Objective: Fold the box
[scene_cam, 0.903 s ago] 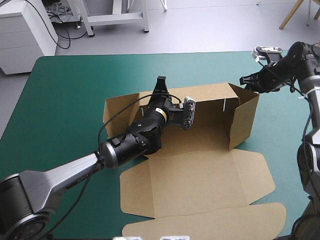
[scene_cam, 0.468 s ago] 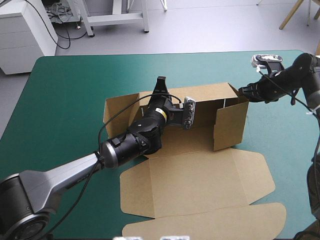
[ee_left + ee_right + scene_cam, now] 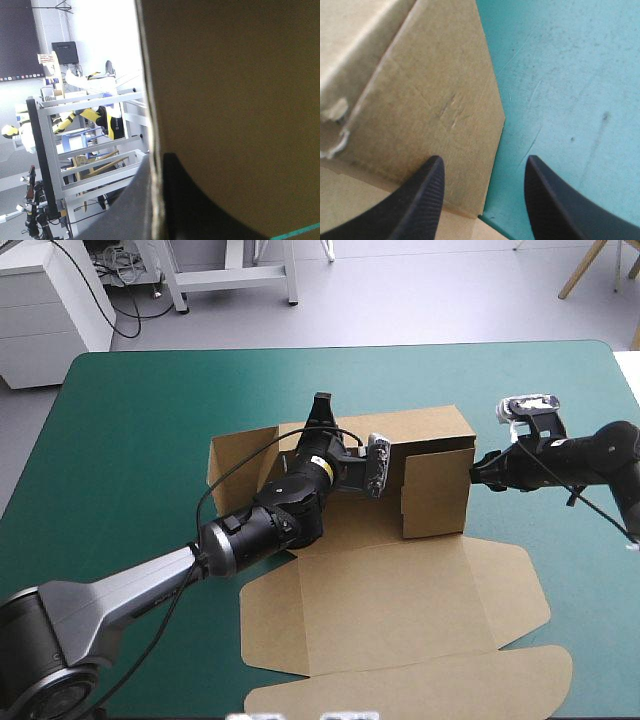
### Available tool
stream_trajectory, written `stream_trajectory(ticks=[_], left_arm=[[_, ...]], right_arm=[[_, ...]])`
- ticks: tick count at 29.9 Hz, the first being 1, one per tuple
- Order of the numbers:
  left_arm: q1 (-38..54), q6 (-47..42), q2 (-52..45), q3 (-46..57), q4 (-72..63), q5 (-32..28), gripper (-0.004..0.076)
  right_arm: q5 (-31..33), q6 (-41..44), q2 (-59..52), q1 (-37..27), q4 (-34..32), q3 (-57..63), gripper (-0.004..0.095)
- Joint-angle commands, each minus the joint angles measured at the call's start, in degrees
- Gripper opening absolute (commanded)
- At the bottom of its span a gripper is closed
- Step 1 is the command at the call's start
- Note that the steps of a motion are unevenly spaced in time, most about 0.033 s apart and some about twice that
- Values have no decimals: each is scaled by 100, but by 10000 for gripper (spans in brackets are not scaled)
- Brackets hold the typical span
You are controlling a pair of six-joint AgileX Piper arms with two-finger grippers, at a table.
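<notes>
box (image 3: 395, 585): brown board near the middle of the desk (image 3: 140, 440), partly raised.
back wall (image 3: 420, 425): upright along the 12 o'clock side of the box floor.
end panel (image 3: 435, 490): upright at the 3 o'clock end, turned in across the floor.
lid (image 3: 400, 685): flat on the teal-green cover (image 3: 570, 75) toward 6 o'clock, reaching the near edge of the desk.
left end effector (image 3: 320, 408): the arm comes in from 8 o'clock. The black fingers are pinched narrow on the top edge of the back wall, and its own camera shows the board sandwiched between them.
right end effector (image 3: 478, 468): low at 3 o'clock of the box, right at the outer face of that end. Its fingers stand wide apart and hold nothing. From its wrist, one finger sits over the board and the other over the cover. I cannot tell whether they touch.
</notes>
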Motion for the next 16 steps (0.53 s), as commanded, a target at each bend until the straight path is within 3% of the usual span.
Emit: stream_trajectory(ticks=[1, 7, 16], left_arm=[[-56, -12, -185, -112, 33, -177, -10], [-56, -12, -185, -112, 33, -190, -10], [-56, -12, -185, -112, 33, -190, -10]], right_arm=[[-360, -767, -459, -34, 792, 308, 458], [-560, -1644, -684, -34, 1138, 714, 458], [-305, -1730, -737, -34, 1154, 742, 458]])
